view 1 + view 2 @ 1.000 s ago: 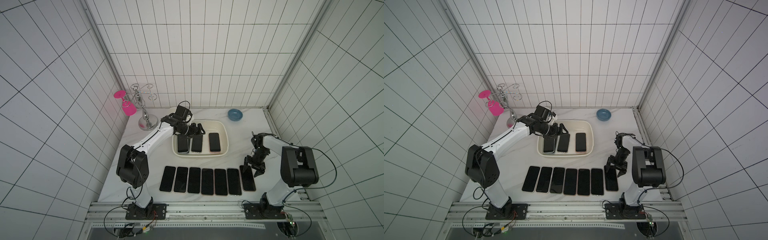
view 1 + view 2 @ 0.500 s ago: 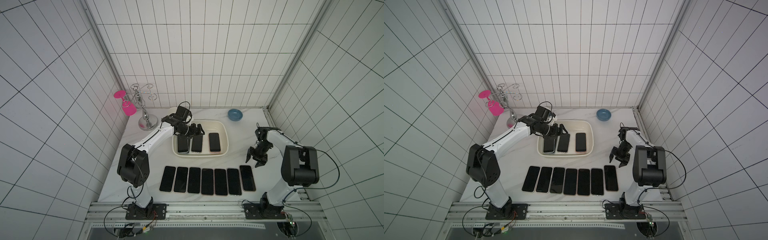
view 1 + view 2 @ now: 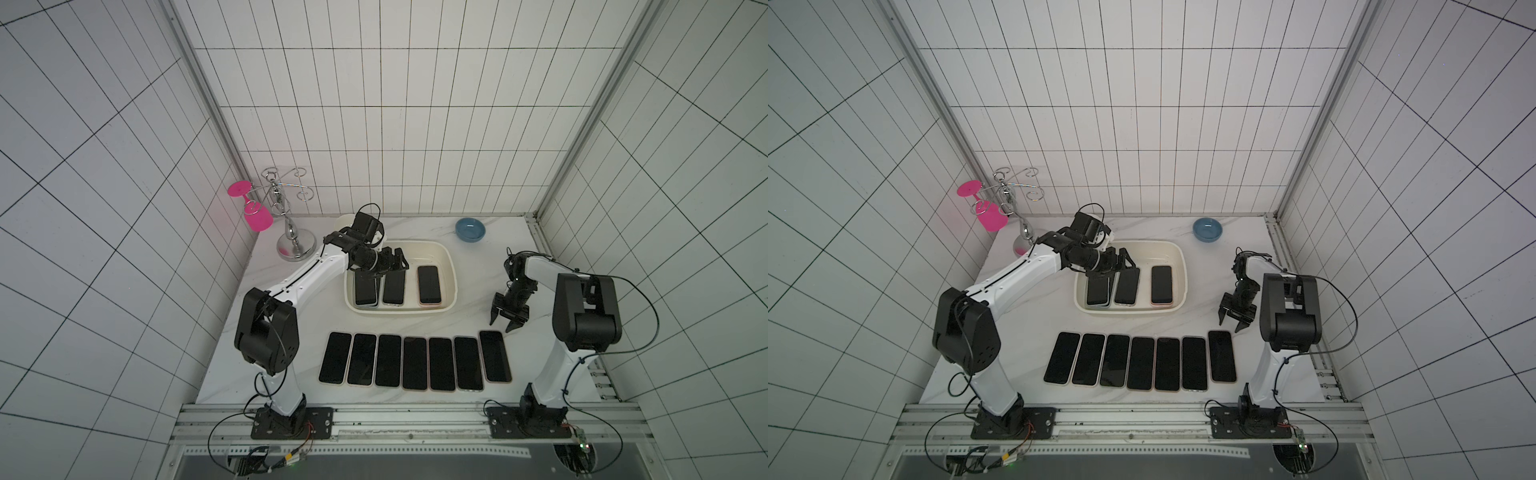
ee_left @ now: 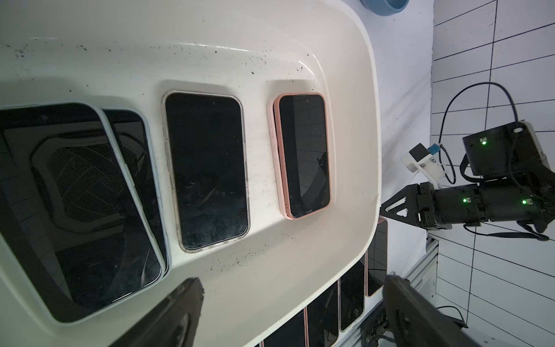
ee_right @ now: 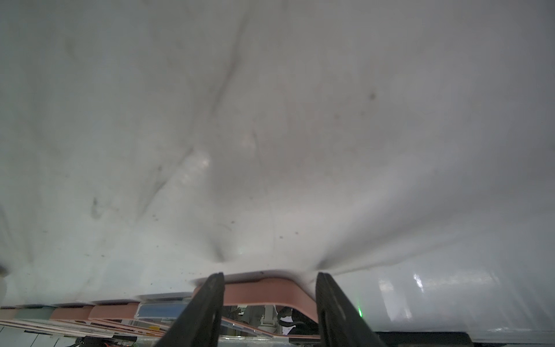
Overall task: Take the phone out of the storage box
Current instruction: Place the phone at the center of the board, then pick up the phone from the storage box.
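At bench (image 3: 316,320) centre, toward 12 o'clock: the storage box (image 3: 424,254). Holds a stacked pair of phones (image 3: 366,289) at 9 o'clock, a clear-cased phone (image 3: 394,287) mid, a pink-cased phone (image 3: 429,284) at 3 o'clock. Hovers over the clear-cased phone with left jaws spread wide, empty. Hangs over the bench at the box's 4 o'clock with right jaws apart, gripping nothing, beside the seven-phone row (image 3: 415,362).

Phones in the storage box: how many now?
4 in the storage box: top phone overlapping lower phone on the robot's left side, clear-cased phone mid-box, pink-cased phone on the right. Others may lie hidden underneath.
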